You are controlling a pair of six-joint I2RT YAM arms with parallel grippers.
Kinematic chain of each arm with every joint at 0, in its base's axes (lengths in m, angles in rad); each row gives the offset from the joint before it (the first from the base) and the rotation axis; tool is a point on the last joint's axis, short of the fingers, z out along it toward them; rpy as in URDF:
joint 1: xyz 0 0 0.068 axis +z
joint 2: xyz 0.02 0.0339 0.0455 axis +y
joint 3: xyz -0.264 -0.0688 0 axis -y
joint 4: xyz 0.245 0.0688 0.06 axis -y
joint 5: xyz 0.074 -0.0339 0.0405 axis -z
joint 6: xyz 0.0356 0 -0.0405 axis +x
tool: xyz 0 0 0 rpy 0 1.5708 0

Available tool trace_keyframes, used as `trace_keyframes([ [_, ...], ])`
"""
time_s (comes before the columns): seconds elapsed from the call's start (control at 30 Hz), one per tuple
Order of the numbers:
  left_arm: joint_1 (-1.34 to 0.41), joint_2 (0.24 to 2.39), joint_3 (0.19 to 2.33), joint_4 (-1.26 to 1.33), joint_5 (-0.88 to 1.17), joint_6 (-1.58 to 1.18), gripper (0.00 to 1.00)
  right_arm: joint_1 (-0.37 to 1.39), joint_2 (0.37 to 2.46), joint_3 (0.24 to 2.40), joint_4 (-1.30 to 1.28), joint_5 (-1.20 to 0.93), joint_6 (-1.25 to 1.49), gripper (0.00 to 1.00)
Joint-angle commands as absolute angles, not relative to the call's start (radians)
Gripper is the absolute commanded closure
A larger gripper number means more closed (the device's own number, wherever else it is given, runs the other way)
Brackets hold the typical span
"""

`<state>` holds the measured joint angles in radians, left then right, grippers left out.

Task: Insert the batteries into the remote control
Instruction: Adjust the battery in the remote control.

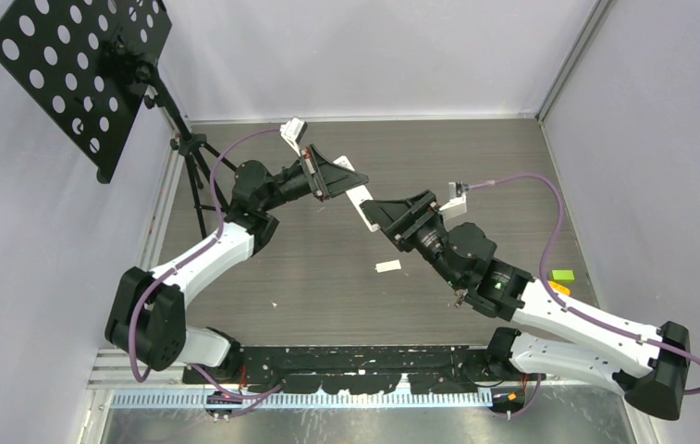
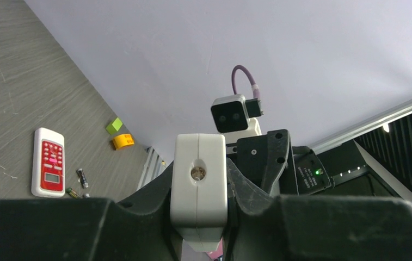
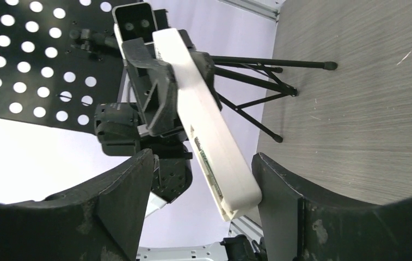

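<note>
A dark wood-grain table point(image 1: 309, 296) sits between pale walls, with a black perforated music stand point(image 1: 78, 65) at its far left corner. Two robot arms meet above the middle. The left gripper point(image 1: 325, 176) is clamped on one end of a slim white remote point(image 3: 214, 141), holding it aloft at a slant. The right gripper point(image 3: 202, 163) has its jaws spread wide around the remote's free end, one finger just beside it, not squeezing. What looks like the open battery bay runs along the remote's side. A second, red-faced remote point(image 2: 48, 161) lies flat on the table. The batteries point(image 2: 82, 178) lie just beside it, well apart from both grippers. They look light, rigid, smooth and likely to roll. I would pinch one across its middle, so it cannot swivel between the pads.
</note>
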<state>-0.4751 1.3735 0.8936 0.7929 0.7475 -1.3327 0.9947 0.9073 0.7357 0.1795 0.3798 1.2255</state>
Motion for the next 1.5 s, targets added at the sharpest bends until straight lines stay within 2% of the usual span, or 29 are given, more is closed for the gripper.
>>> trace_keyframes([
  [0.0, -0.465, 1.327, 0.906, 0.815, 0.786, -1.284, 1.0, 0.989, 0.837, 0.724, 0.166, 0.403, 1.142, 0.31],
  [0.4, -0.463, 1.328, 0.916, 0.805, 0.81, -1.281, 1.0, 0.988, 0.871, 0.776, 0.094, 0.358, 1.004, 0.58],
  [0.67, -0.463, 1.328, 0.917, 0.795, 0.817, -1.269, 1.0, 0.987, 0.906, 0.795, 0.051, 0.359, 0.983, 0.69],
  [0.77, -0.461, 1.322, 0.917, 0.761, 0.814, -1.243, 1.0, 0.985, 0.911, 0.815, 0.009, 0.368, 0.969, 0.67],
  [0.93, -0.446, 1.306, 0.913, 0.637, 0.807, -1.118, 1.0, 0.983, 0.862, 0.84, -0.071, 0.378, 0.928, 0.34],
  [0.97, -0.438, 1.297, 0.911, 0.591, 0.804, -1.067, 1.0, 0.983, 0.844, 0.842, -0.087, 0.389, 0.918, 0.3],
  [1.03, -0.431, 1.283, 0.908, 0.515, 0.79, -0.964, 1.0, 0.98, 0.81, 0.851, -0.141, 0.415, 0.901, 0.27],
  [1.27, -0.43, 1.249, 0.926, 0.222, 0.642, -0.721, 1.0, 0.928, 0.846, 0.982, -0.479, 0.446, 0.874, 0.28],
  [1.47, -0.43, 1.227, 0.885, 0.221, 0.668, -0.7, 1.0, 0.734, 1.019, 1.041, -0.721, 0.296, 0.89, 0.43],
])
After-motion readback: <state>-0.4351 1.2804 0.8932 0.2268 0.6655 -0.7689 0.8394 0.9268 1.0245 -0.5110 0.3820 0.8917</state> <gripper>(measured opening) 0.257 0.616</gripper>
